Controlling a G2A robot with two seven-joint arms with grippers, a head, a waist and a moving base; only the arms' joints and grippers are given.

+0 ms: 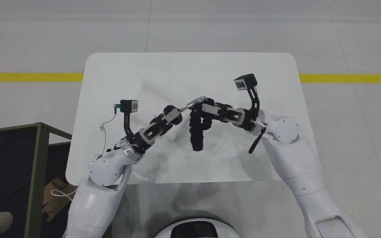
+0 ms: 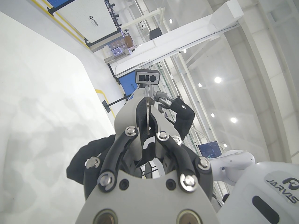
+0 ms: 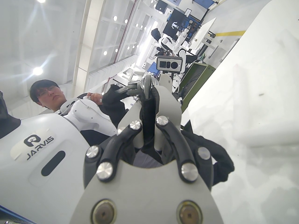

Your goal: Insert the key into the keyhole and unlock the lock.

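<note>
Both grippers meet above the middle of the white table (image 1: 178, 68). My left gripper (image 2: 148, 108) is shut on the flat metal key (image 2: 148, 120), whose blade points away from the wrist. My right gripper (image 3: 147, 95) is shut on the silver lock (image 3: 147, 85). In the left wrist view the lock (image 2: 161, 97) sits just past the key's tip, touching it, with its black cloth strap beside it. From above, the left gripper (image 1: 183, 110) and right gripper (image 1: 205, 109) face each other with the silver lock and key (image 1: 195, 102) between them.
Black cloth covers (image 1: 196, 134) hang under the right gripper. The table's surface around and behind the grippers is bare white. A dark green cart (image 1: 30, 154) stands on the floor off the table's left side.
</note>
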